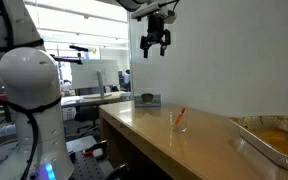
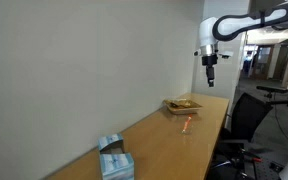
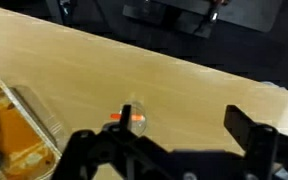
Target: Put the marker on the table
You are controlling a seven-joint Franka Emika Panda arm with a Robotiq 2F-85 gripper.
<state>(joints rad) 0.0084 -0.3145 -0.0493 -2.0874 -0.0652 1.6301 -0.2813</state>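
Observation:
The red-orange marker (image 1: 181, 116) stands tilted inside a small clear glass cup (image 1: 178, 122) on the long light-brown table (image 1: 154, 130). It also shows in an exterior view (image 2: 187, 122) and in the wrist view (image 3: 124, 117), seen through the glass cup (image 3: 133, 116). My gripper (image 1: 155, 48) hangs high above the table, open and empty, well clear of the cup. It appears in an exterior view (image 2: 211, 77) and its dark fingers fill the bottom of the wrist view (image 3: 169, 140).
A metal tray with orange contents (image 1: 274, 137) sits at one end of the table, also in the wrist view (image 3: 19, 125). A tissue box (image 2: 114, 160) sits at the other end. A wall runs along the table's far side.

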